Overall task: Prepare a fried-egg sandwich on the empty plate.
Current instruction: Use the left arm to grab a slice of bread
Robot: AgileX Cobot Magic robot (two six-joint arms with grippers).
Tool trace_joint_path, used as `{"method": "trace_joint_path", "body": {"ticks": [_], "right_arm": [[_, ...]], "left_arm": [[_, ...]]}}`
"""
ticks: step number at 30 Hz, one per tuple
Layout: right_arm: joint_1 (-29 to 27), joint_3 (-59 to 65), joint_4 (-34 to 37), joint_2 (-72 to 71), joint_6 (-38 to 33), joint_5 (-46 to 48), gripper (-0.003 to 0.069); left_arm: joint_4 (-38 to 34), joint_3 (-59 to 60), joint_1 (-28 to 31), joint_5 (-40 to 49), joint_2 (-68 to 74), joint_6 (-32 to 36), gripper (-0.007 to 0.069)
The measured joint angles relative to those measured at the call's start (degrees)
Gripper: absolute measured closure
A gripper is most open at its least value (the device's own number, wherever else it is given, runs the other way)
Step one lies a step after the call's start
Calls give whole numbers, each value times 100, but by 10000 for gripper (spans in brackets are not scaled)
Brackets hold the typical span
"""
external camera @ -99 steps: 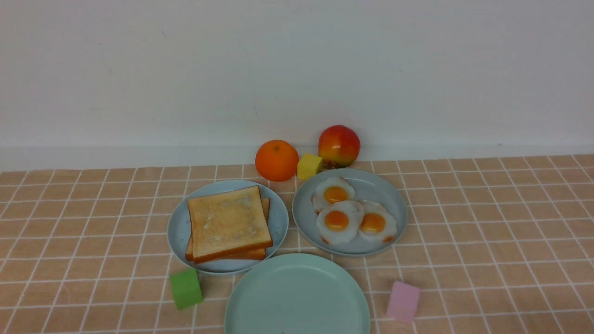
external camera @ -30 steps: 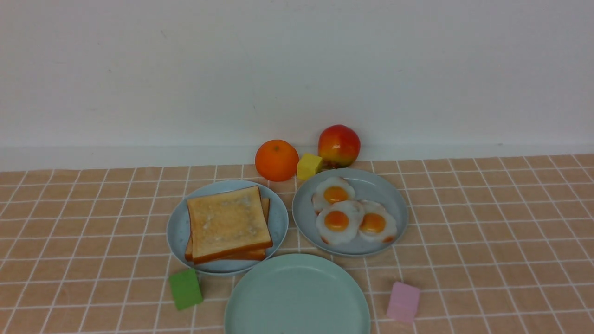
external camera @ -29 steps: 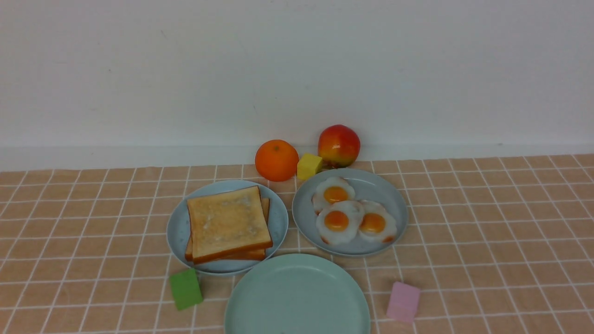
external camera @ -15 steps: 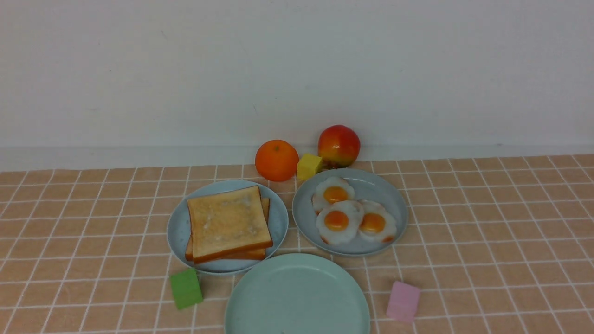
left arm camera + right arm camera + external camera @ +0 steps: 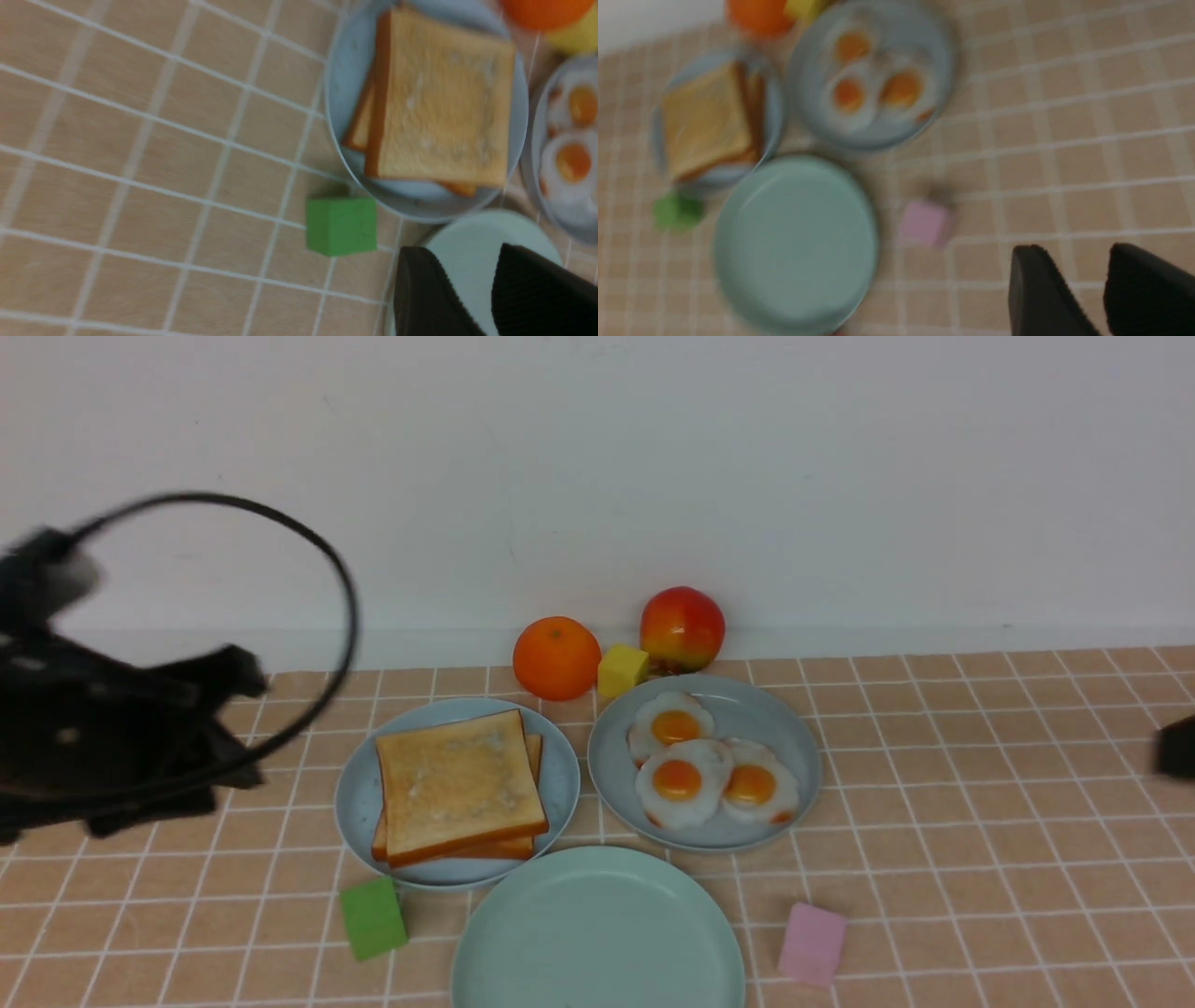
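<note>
1. Our mint-green plate (image 5: 597, 933) sits bare at the near edge of the tiled table (image 5: 980, 821), with no sandwich built on it yet.
2. Just behind that plate, to its left, two toast slices (image 5: 459, 784) lie stacked slightly askew on a light blue plate (image 5: 359, 793).
3. Just behind it, to its right, three fried eggs (image 5: 678, 780) overlap one another on a grey-blue plate (image 5: 770, 714).
4. A green block (image 5: 373, 917) stands just left of the mint-green plate, and a pink block (image 5: 812, 943) stands just right of it.
5. Farther behind the plate, by the wall, we see an orange (image 5: 556, 658), a yellow block (image 5: 622, 670) and an apple (image 5: 681, 628) in a row.
6. Our left gripper (image 5: 462, 254) hangs well to the left of the plate, blurred in the front view, with a black cable (image 5: 327, 569) looping above it. The wrist view shows its fingers (image 5: 430, 298) apart and gripping nothing.
7. Our right gripper (image 5: 1073, 254) barely shows, well to the right of the plate. Its fingers (image 5: 1038, 298) stand apart, holding nothing, above the table.
</note>
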Motion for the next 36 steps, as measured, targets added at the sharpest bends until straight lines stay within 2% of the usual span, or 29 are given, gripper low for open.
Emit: {"method": "trace_joint_path", "body": {"ticks": [5,9,21,36], "right_arm": [[0,0,1465,248,-1366,426,419],[0,-5,2005,250,-1859,515,419],[0,-5,2119,250,-1972,653,419],[0,-5,2119,250,-1972,645,419]], "left_arm": [[-811,-551,0,0,1161,1119,386],[-986,-979,0,-66,1974,1522,386],[-1156,-1336,0,-414,3082,1732,386],[-1394,-1401,4,-545,3453,1871,388]]}}
